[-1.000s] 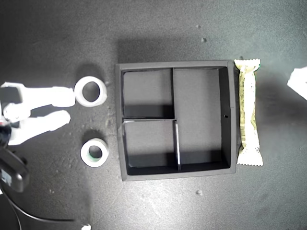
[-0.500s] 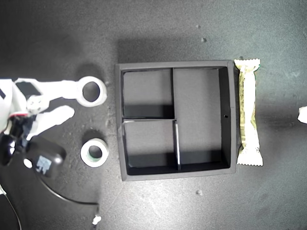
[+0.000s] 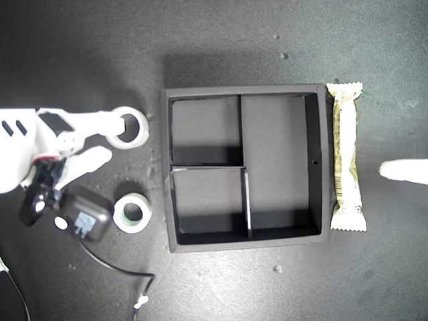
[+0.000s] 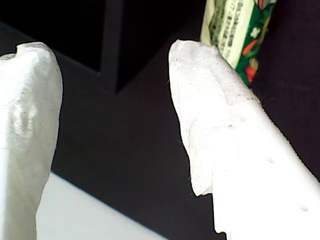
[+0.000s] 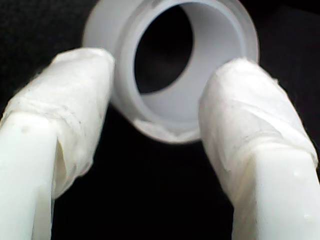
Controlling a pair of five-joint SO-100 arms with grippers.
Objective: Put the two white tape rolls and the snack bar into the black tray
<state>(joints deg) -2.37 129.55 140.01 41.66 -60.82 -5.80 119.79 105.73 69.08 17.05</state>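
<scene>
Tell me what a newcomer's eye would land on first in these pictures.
First, the black tray in the middle of the exterior view, all three compartments bare. Next, my second gripper at that view's left, open, one finger poking into the larger tape roll, the smaller tape roll lying apart below. The snack bar lies along the tray's wall on that view's right, with my first gripper open near it.

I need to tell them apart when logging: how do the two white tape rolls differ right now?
The larger tape roll looks plain white and has one finger of my second gripper reaching into its hole. The smaller tape roll has a faint greenish tint and lies untouched. Both lie flat outside the black tray, off the exterior view's left wall.
</scene>
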